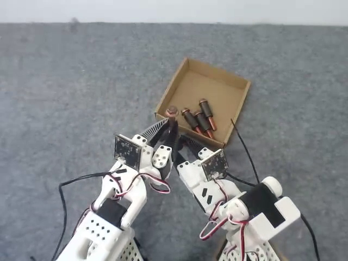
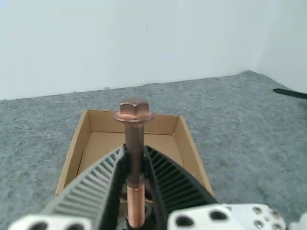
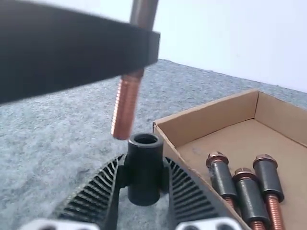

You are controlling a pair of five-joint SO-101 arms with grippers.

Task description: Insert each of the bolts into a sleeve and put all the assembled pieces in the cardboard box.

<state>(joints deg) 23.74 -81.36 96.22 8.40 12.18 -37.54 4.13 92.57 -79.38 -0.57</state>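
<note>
Left hand grips bolt, covering its midshaft.

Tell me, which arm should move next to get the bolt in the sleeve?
Left, probably: the left gripper holds the bolt upright, tip close to the open top of the sleeve, so it could lower it in. The right gripper holds that sleeve upright.

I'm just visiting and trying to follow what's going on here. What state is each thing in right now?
Bolt: upright, head up, gripped, tip close to the sleeve opening, not yet in.
Sleeve: upright, opening up, gripped, no bolt in it.
Left end effector: shut on the bolt.
Right end effector: shut on the sleeve.
Box: open, three finished pieces lying inside.
</note>
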